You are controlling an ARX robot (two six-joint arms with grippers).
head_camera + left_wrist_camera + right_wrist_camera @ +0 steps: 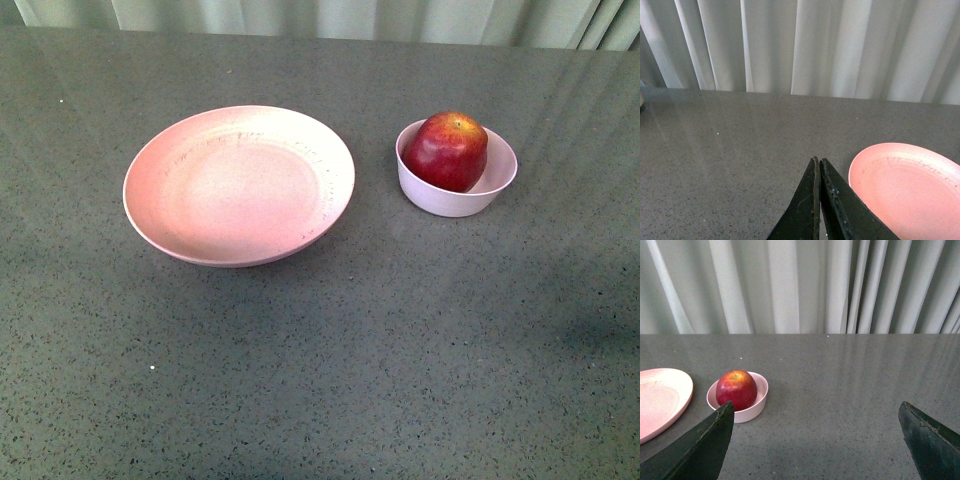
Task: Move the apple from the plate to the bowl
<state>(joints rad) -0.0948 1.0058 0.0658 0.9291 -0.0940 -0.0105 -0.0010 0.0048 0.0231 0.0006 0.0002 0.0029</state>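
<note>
The dark-red apple [447,150] sits in the small pale bowl [457,195] at the right of the grey table. The wide pink plate [238,185] lies empty to the left of the bowl. Neither gripper shows in the front view. In the right wrist view the apple [736,389] sits in the bowl [751,411] next to the plate [662,400]; my right gripper [816,412] is open and empty, back from the bowl over bare table. In the left wrist view my left gripper [819,161] is shut and empty beside the plate [910,190].
The grey speckled table [330,360] stretches around the dishes. Pale curtains [800,285] hang behind its far edge.
</note>
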